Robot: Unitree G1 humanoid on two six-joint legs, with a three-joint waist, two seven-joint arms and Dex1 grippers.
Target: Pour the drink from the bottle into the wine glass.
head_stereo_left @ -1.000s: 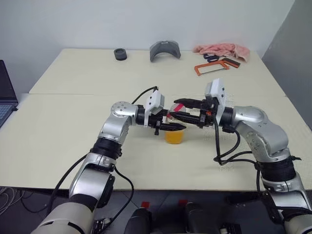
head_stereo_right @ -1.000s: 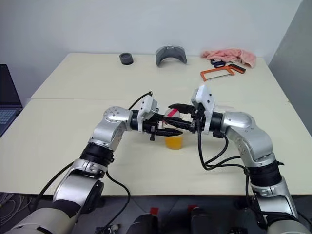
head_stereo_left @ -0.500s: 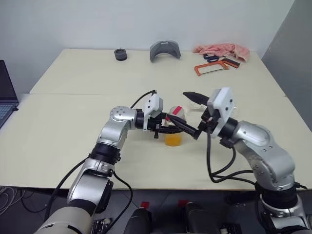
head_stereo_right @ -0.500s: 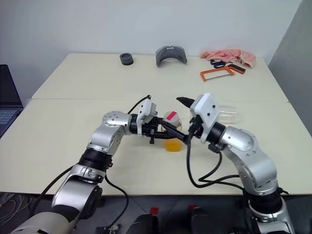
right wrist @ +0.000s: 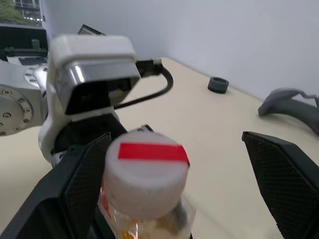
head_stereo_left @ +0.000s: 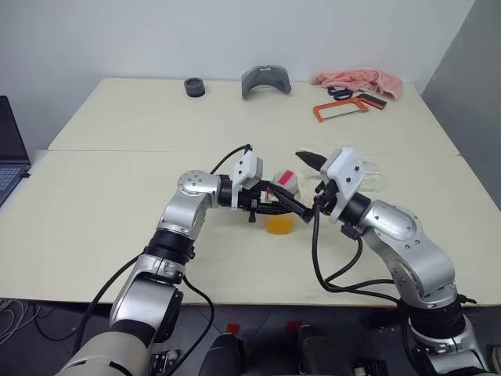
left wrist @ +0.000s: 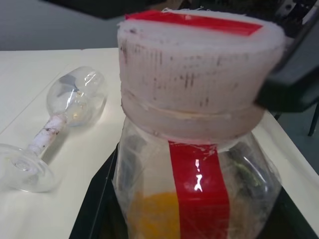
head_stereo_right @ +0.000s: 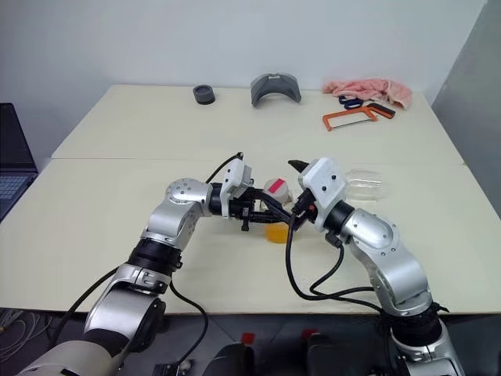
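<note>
The bottle stands on the table with the orange drink low inside it and its white-and-red cap on. My left gripper is shut on the bottle's body from the left. My right gripper is open wide, with a finger on each side of the cap and neither touching it. The wine glass lies on its side on the table behind my right wrist. In the left wrist view its bowl, stem and foot are plain.
At the far edge of the table lie a black ring, a grey curved piece, a pink cloth, scissors and an orange hacksaw. A laptop sits at the left edge.
My right gripper opened wide from around the cap and its wrist turned, coming a little toward me. The left gripper kept the bottle still.
</note>
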